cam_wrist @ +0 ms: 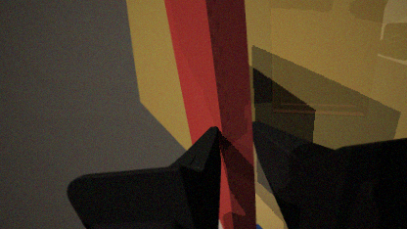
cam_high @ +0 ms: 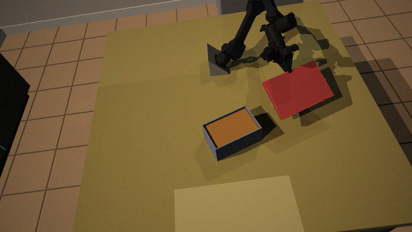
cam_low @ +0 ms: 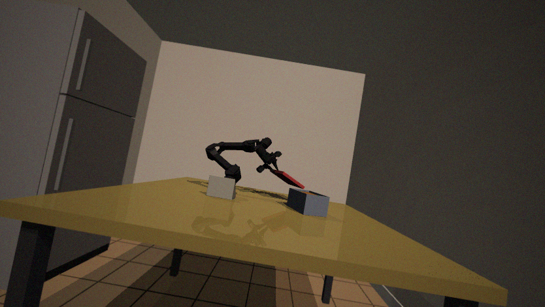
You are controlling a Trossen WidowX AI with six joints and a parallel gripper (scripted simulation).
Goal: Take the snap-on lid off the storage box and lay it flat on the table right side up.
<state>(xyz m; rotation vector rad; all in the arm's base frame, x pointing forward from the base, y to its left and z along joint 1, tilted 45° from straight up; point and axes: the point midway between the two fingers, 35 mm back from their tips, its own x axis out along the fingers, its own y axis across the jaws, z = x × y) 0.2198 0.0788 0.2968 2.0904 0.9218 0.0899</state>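
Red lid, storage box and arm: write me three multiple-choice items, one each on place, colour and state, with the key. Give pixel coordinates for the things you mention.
1. Where is the lid?
A) On the box
B) Held above the table
C) On the floor

2. What colour is the block of contents inside the box?
A) Orange
B) Green
C) White

3. How are the jaws?
A) Wide open
B) Shut on nothing
C) Shut on the lid's edge

Key:
1 B: the red lid (cam_high: pixel 298 90) (cam_low: pixel 289 179) (cam_wrist: pixel 230 88) hangs tilted, off the table (cam_high: pixel 144 115) (cam_low: pixel 152 213) (cam_wrist: pixel 139 73).
2 A: orange shows inside the storage box (cam_high: pixel 239 147) (cam_low: pixel 316 204).
3 C: the jaws pinch the lid's edge.
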